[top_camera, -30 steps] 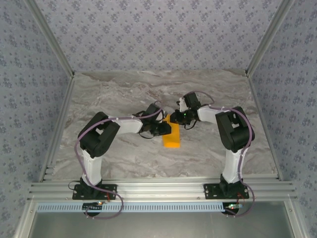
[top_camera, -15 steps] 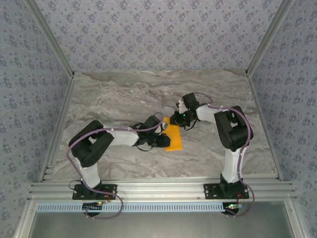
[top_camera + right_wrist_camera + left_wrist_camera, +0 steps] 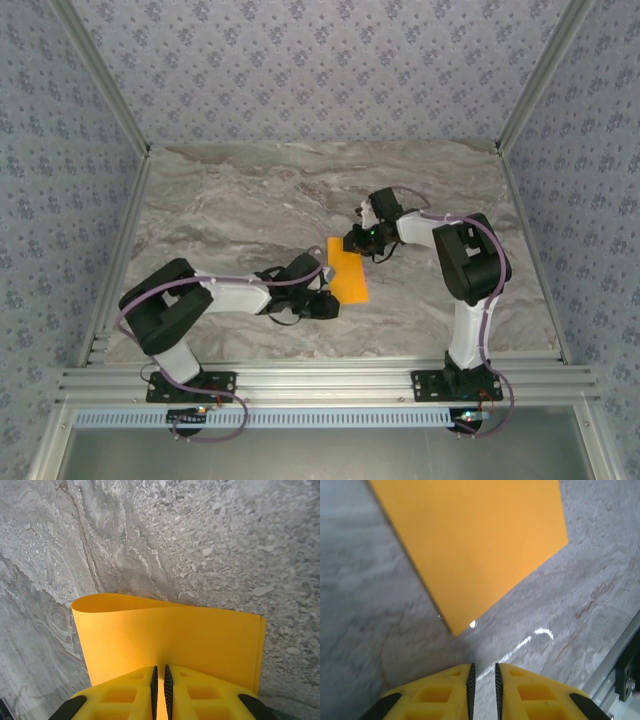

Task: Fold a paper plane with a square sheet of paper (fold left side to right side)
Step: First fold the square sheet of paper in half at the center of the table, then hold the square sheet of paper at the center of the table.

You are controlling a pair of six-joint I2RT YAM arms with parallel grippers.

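The square sheet of paper (image 3: 348,272) is bright orange and lies folded over on the marble table (image 3: 230,210), seen as a narrow rectangle from above. In the right wrist view the sheet of paper (image 3: 165,635) shows a rounded, uncreased bend along its left side. My right gripper (image 3: 353,243) is at the paper's far end, and the right gripper (image 3: 159,669) is shut with orange paper between its pads. My left gripper (image 3: 326,300) sits just off the near left corner of the sheet of paper (image 3: 470,545). The left gripper (image 3: 483,666) is nearly shut, with only table in its narrow gap.
An aluminium rail (image 3: 320,378) runs along the near edge of the table, and it appears again as the rail (image 3: 620,665) close to the left gripper's right side. Patterned walls (image 3: 320,70) enclose the table on three sides.
My left arm has drawn back toward the near edge and its gripper has slid off the paper. The orange sheet now lies uncovered and slightly turned. The right gripper has stayed put.
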